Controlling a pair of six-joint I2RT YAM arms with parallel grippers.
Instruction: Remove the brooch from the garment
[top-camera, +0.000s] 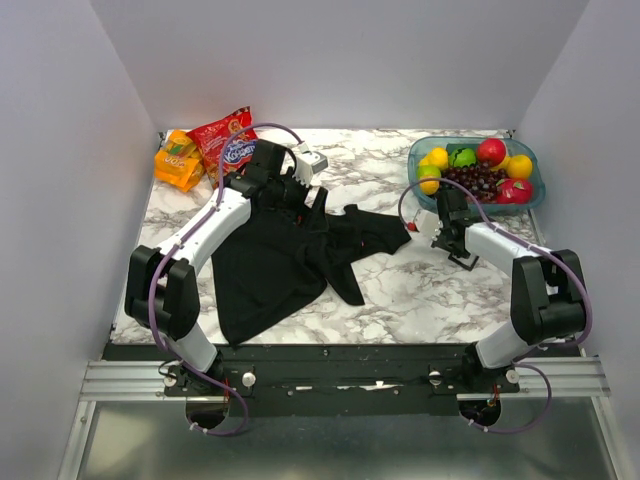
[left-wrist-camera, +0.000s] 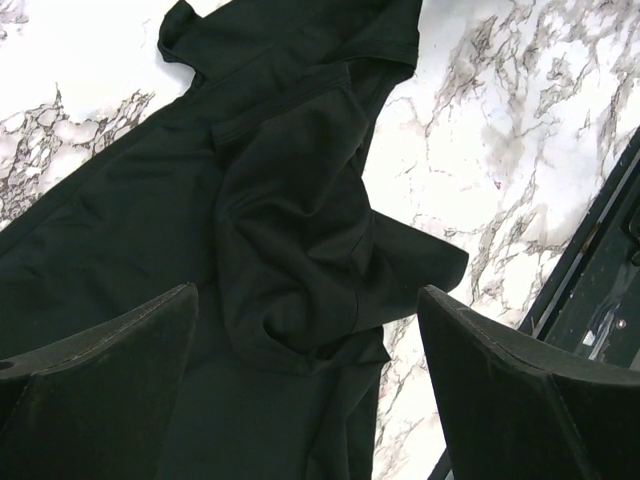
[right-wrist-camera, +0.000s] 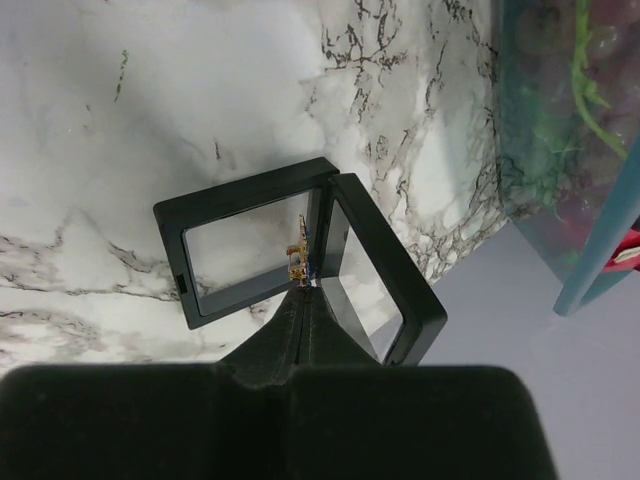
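Note:
The black T-shirt (top-camera: 285, 260) lies crumpled on the marble table and fills the left wrist view (left-wrist-camera: 250, 230). My left gripper (top-camera: 300, 195) hovers open over its upper part, with its jaws wide apart above the cloth (left-wrist-camera: 310, 400) and nothing held. My right gripper (top-camera: 447, 240) is shut on the small gold brooch (right-wrist-camera: 299, 258). It holds the brooch at its fingertips (right-wrist-camera: 305, 290) over an open black hinged display case (right-wrist-camera: 250, 250), right of the shirt.
A teal bowl of fruit (top-camera: 478, 170) stands at the back right, close behind my right gripper. Snack packets (top-camera: 205, 145) lie at the back left. A small white camera (top-camera: 310, 160) sits on my left gripper. The table's front edge shows in the left wrist view (left-wrist-camera: 590, 250).

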